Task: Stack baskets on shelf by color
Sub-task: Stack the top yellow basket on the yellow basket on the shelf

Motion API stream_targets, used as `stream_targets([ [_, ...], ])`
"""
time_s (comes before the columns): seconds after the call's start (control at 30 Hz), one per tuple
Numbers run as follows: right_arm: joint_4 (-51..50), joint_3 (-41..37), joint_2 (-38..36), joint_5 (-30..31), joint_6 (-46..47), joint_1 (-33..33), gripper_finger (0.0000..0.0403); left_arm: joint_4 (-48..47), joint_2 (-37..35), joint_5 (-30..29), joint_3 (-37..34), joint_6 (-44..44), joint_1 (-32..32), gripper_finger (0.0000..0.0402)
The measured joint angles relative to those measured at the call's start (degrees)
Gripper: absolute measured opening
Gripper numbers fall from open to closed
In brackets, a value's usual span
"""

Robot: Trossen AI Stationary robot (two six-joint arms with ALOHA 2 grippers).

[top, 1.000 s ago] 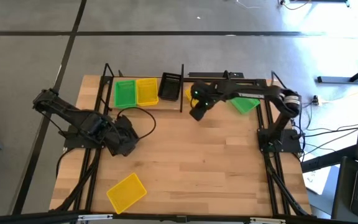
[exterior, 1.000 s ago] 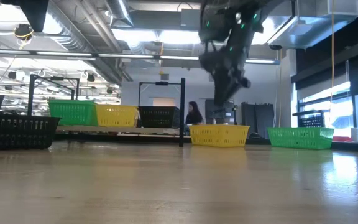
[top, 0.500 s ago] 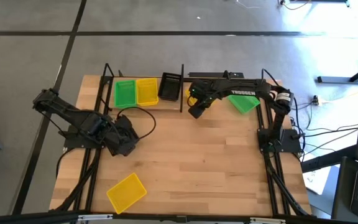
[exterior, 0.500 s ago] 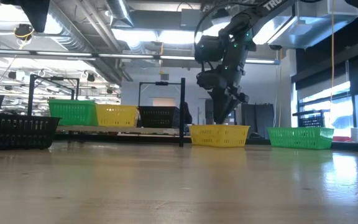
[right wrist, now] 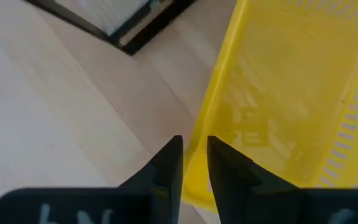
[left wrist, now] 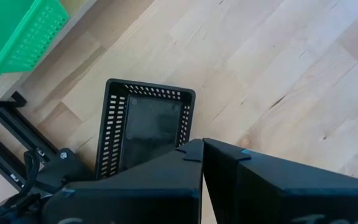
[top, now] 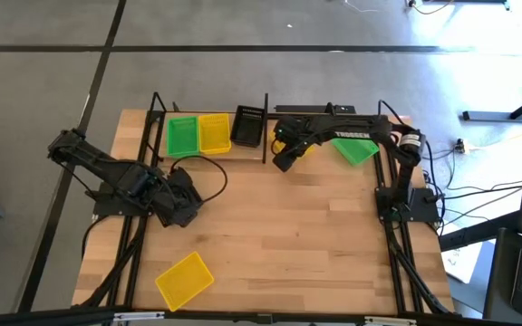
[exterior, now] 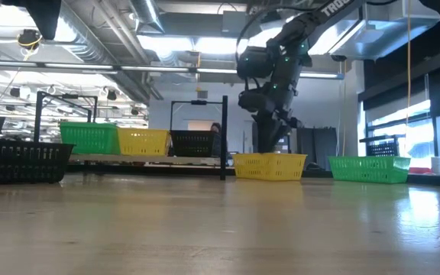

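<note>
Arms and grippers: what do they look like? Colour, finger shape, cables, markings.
Both arms are black, jointed links. The right arm bears white lettering, partly readable as TROSSEN, with small green lights near its wrist. A black cable loops beside the left arm. The left gripper and right gripper each have two dark, angular, tapering fingers.

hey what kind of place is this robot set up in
Probably a robotics lab or industrial workspace: exposed ceiling ducts and strip lights overhead, a concrete floor around the wooden table, and cables trailing off to equipment.
</note>
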Motion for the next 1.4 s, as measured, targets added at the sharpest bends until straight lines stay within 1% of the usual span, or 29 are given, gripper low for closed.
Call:
stream_targets([
  [0.17, 0.36, 0.00, 2.24, -0.12, -0.45, 0.00, 0.0072, -0.08, -0.04, -0.04, 0.00, 0.04, 0.00, 0.0000],
  [0.3, 0.67, 0.00, 4.03, -0.23, -4.05, 0.04, 0.0069, -0.05, -0.04, -0.02, 0.00, 0.04, 0.00, 0.0000],
  [0.37, -0.26, 0.07, 4.04, -0.24, -4.72, 0.01, 0.0053, -0.06, -0.02, -0.04, 0.00, 0.04, 0.02, 0.0000],
  [0.47, -1.86, 0.20, 3.52, 0.17, -6.30, 0.68, 0.0013, -0.06, -0.02, -0.02, 0.00, 0.07, 0.02, 0.0000],
  [0.57, -5.68, 0.24, 3.31, -0.15, -8.18, 2.34, 0.0011, -0.04, -0.02, -0.02, 0.00, 0.09, 0.02, 0.0000],
  [0.67, -12.67, 0.26, 3.15, -0.86, -10.52, 4.59, 0.0006, -0.05, -0.02, -0.02, 0.00, 0.11, 0.02, 0.0000],
  [0.83, -21.77, 0.10, 3.26, -1.82, -15.54, 10.11, 0.0004, -0.08, -0.02, -0.02, 0.00, 0.57, 0.02, 0.0000],
  [0.9, -24.37, 0.03, 3.33, -3.75, -19.21, 12.59, 0.0003, -0.06, -0.02, -0.02, 0.00, 0.57, 0.02, 0.0000],
  [0.97, -25.70, 0.00, 3.33, -4.03, -23.96, 15.18, 0.0003, -0.09, -0.02, -0.07, 0.00, 0.73, 0.02, 0.0000],
  [1.13, -25.41, -0.02, 3.37, -3.60, -41.05, 21.24, 0.0002, -0.07, -0.02, -0.38, 0.00, 2.67, 0.01, 0.0000],
  [1.2, -24.19, -0.04, 3.37, -1.46, -48.27, 23.43, 0.0002, -0.06, -0.02, -0.55, 0.00, 3.15, 0.07, 0.0000],
  [1.33, -20.60, -0.02, 3.37, 5.18, -62.89, 27.74, 0.0001, -0.06, -0.02, -0.57, 0.00, 3.19, 0.09, 0.0000],
  [1.4, -18.26, 0.04, 3.35, 5.54, -67.76, 29.32, 0.0001, -0.06, -0.02, -0.57, 0.00, 3.19, 0.09, 0.0000],
])
